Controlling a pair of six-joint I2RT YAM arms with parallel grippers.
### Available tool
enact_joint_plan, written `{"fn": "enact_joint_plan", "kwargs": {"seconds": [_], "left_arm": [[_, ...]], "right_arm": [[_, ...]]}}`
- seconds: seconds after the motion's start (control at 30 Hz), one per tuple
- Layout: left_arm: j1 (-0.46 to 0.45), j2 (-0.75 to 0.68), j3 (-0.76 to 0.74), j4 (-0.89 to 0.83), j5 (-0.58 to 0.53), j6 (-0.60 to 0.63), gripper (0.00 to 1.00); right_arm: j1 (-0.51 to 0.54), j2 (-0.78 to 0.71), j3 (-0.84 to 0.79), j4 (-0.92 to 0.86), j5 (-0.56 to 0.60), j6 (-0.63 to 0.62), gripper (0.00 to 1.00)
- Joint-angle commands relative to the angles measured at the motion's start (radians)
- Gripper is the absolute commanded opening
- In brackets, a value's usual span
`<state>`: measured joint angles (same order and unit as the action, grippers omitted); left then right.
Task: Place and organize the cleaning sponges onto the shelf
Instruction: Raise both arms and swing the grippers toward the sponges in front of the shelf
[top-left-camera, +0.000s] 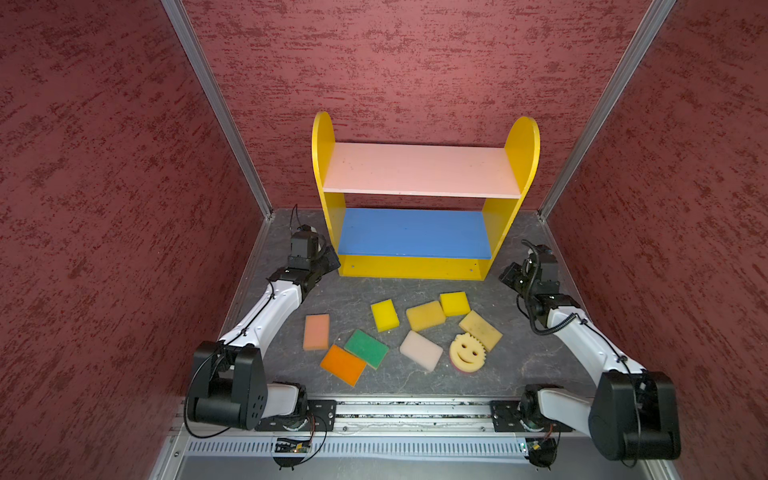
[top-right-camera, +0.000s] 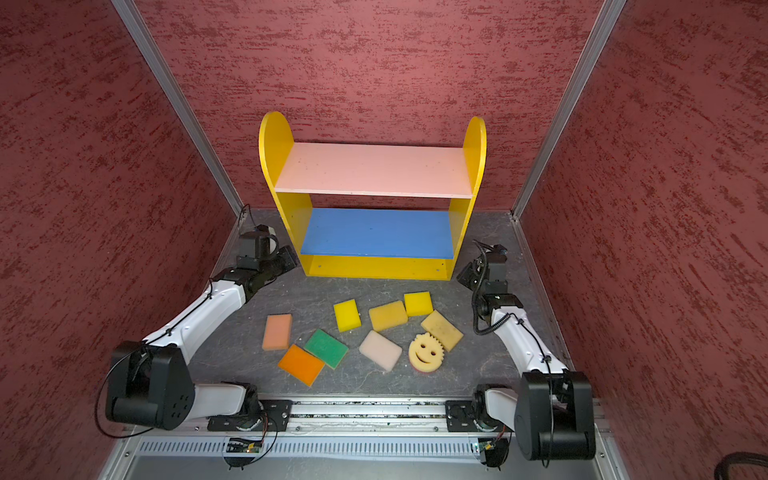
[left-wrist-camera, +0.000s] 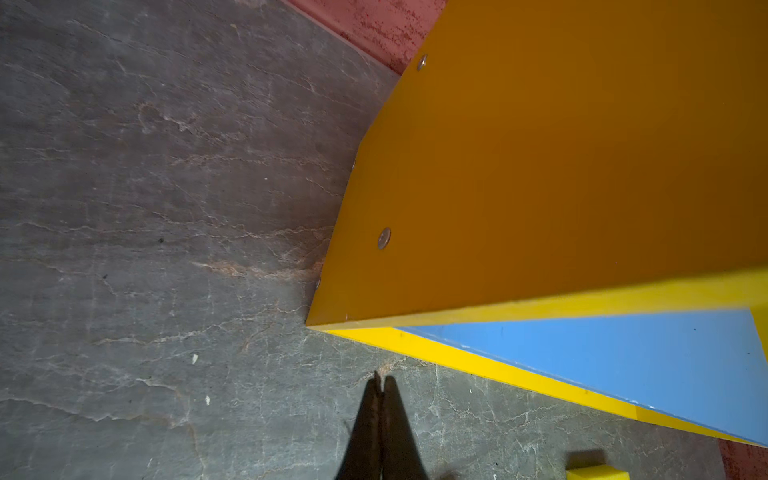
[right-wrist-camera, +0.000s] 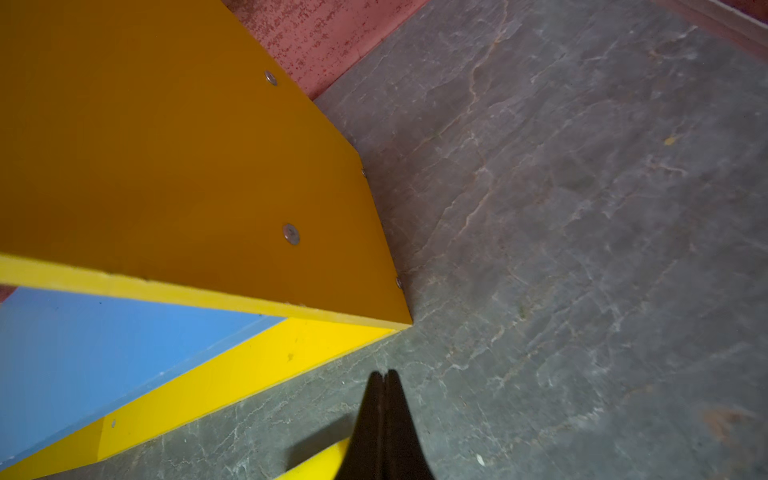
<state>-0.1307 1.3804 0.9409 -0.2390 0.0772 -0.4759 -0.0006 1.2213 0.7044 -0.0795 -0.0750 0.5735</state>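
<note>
Top cams overhead; wrist cams nr shelf (left-wrist-camera: 540, 166)

Dark red, rough-textured walls (top-left-camera: 415, 62) rise ahead of the left claw (left-wrist-camera: 380, 380) and the right claw (right-wrist-camera: 384, 374) and to the outer side of each, meeting at aluminium corner posts (top-left-camera: 216, 108). Beneath both claws spreads a grey bench (top-left-camera: 519, 365) with pale veins. The light is even, shadows soft.

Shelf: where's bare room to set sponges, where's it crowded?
Pink top board and blue middle board both bare, between the yellow side panels. Crowded: table in front of the shelf, nine sponges bunched there, several touching.
</note>
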Motion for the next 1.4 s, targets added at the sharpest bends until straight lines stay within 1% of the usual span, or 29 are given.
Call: {"fn": "enact_joint_plan", "kwargs": {"seconds": [0.0, 0.2, 0.37, 0.5, 0.63, 0.97, 1.1, 1.2, 1.37], "left_arm": [[-0.027, 0.045, 0.038, 0.035, 0.0, 0.013, 0.0], [-0.07, 0.12, 0.09, 0.052, -0.017, 0.006, 0.0], [-0.083, 0.175, 0.135, 0.047, -0.016, 0.005, 0.0], [-0.093, 0.198, 0.15, 0.082, -0.004, -0.004, 0.0], [-0.104, 0.231, 0.189, 0.063, 0.007, 0.003, 0.0], [-0.133, 0.262, 0.229, 0.074, 0.015, -0.001, 0.0], [-0.137, 0.268, 0.25, 0.054, 0.01, 0.001, 0.0], [-0.146, 0.249, 0.254, 0.049, 0.016, -0.005, 0.0], [-0.191, 0.175, 0.241, 0.015, -0.018, 0.0, 0.0]], "right_arm": [[0.007, 0.041, 0.054, 0.062, -0.038, 0.036, 0.0], [0.005, 0.15, 0.149, 0.084, -0.048, 0.026, 0.0], [0.005, 0.226, 0.218, 0.109, -0.068, 0.033, 0.0], [0.005, 0.297, 0.27, 0.107, -0.068, 0.031, 0.0], [0.004, 0.35, 0.325, 0.11, -0.063, 0.025, 0.0], [-0.005, 0.463, 0.425, 0.121, -0.07, 0.026, 0.0], [-0.007, 0.463, 0.421, 0.127, -0.089, 0.037, 0.0], [-0.007, 0.43, 0.395, 0.108, -0.088, 0.024, 0.0], [-0.007, 0.288, 0.284, 0.072, -0.065, -0.017, 0.0]]}}
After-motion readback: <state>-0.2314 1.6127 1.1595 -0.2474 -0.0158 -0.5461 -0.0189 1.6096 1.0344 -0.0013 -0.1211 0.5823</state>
